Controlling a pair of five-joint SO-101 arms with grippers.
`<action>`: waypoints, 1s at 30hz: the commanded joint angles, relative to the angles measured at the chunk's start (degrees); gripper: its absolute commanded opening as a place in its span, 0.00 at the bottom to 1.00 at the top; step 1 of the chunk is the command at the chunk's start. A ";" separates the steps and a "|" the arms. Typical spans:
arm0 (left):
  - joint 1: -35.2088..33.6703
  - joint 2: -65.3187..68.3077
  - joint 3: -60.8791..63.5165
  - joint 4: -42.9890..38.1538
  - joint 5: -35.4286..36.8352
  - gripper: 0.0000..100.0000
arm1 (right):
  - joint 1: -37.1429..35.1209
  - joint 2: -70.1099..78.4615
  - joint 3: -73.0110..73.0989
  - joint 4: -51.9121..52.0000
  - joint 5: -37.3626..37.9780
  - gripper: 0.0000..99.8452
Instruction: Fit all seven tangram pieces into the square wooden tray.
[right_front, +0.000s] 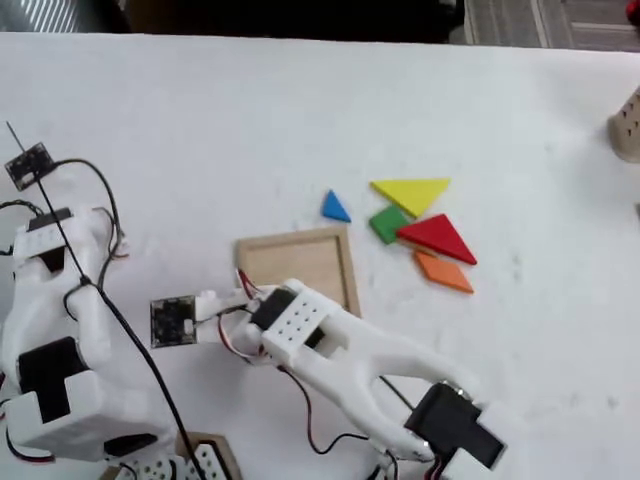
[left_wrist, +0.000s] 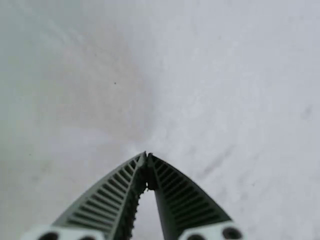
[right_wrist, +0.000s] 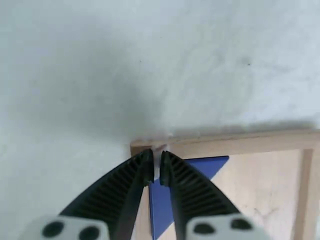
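The square wooden tray (right_front: 345, 262) lies mid-table. My right gripper (right_wrist: 157, 162) hangs over its near-left corner (right_wrist: 142, 148), and its arm (right_front: 330, 345) hides that corner in the high view. A blue triangle (right_wrist: 212, 164) lies flat in that corner, and the fingers are shut on its corner with only a slit between the tips. Right of the tray lie a small blue triangle (right_front: 335, 207), a yellow triangle (right_front: 410, 192), a green square (right_front: 388, 223), a red triangle (right_front: 437, 238) and an orange parallelogram (right_front: 443, 271). My left gripper (left_wrist: 146, 156) is shut and empty above bare table; its arm (right_front: 50, 330) sits folded at the far left.
A beige perforated object (right_front: 625, 125) stands at the right edge. A wooden-framed block (right_front: 215, 455) sits at the front edge between the arms. Cables (right_front: 130, 330) trail from the left arm. White table stretches behind and to the right of the pieces.
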 joint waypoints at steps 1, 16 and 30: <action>0.75 -0.22 -1.58 -1.23 -0.35 0.02 | 0.40 -2.51 -0.88 0.13 -0.18 0.02; 0.75 -0.22 -1.58 -1.41 -0.35 0.02 | 8.48 -28.70 -0.70 15.87 -15.65 0.02; 0.57 -0.22 -1.58 -1.41 -0.44 0.02 | -1.54 -20.53 10.64 4.09 -7.47 0.21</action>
